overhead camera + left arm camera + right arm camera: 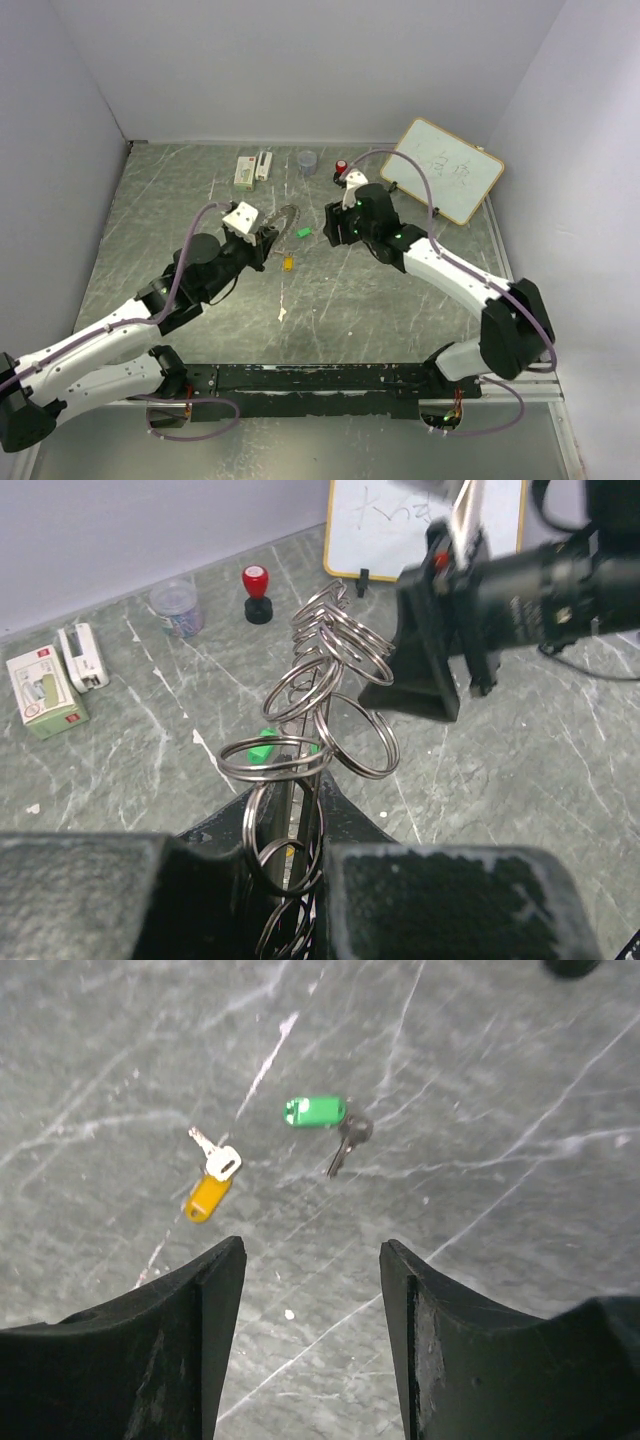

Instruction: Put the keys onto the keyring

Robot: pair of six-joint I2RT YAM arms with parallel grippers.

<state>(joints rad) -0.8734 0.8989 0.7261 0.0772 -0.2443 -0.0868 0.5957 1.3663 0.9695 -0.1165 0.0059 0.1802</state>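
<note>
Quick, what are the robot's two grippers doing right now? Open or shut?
Left gripper: shut on the keyring.
Right gripper: open, holding nothing, above the green key and the yellow key.

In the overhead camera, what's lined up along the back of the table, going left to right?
green-and-white box → small white stapler-like item → clear cup → red-capped stamp → whiteboard

Lower keyring [322, 640] hidden inside left end effector [298, 855].
</note>
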